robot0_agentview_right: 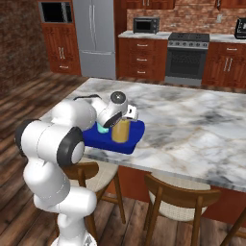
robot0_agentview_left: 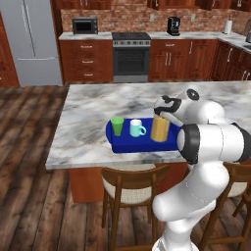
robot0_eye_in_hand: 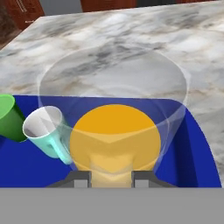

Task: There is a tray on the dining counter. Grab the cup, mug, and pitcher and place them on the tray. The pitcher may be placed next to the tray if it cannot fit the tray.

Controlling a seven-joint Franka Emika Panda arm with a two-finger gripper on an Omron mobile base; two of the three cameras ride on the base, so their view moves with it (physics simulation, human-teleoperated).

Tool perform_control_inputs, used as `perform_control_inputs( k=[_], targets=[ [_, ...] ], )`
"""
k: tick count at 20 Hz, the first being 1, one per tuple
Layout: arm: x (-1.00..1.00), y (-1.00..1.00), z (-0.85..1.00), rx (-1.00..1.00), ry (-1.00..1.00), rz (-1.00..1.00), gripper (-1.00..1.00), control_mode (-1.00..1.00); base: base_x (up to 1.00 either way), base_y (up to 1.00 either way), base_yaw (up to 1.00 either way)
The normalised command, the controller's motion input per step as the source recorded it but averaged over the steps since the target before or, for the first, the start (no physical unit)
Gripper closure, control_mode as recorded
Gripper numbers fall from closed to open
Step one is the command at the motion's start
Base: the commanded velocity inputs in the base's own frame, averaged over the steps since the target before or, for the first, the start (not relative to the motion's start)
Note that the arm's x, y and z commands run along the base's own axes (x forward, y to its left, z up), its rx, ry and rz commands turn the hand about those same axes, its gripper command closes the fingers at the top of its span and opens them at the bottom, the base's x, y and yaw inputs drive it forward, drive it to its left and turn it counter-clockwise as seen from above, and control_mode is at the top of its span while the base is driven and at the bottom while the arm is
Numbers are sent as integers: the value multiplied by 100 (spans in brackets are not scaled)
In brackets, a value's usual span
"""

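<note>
On the dining counter lies the blue tray. From left to right it carries the green cup, the teal mug and the glass pitcher of orange liquid, all upright. My gripper comes down on the pitcher's rim from the near side and is shut on the pitcher. In the hand view the pitcher stands right above my gripper, with the mug and the cup to its left on the tray. From the right base view my hand partly hides the mug beside the pitcher.
Wooden stools are tucked under the counter's near edge, another at the right. Bare marble stretches behind and to the right of the tray. Stove and fridge stand along the far wall.
</note>
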Motion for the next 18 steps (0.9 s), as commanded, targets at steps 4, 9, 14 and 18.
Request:
perform_control_inputs(
  k=[4,9,14,18],
  targets=[
    [10,0,0,0,-5,0,100,-100,0,0,0],
    [16,0,0,0,-5,0,100,-100,0,0,0],
    [11,0,-3,0,0,0,100,-100,0,0,0],
    [12,0,-15,0,0,0,100,-100,0,0,0]
  ],
)
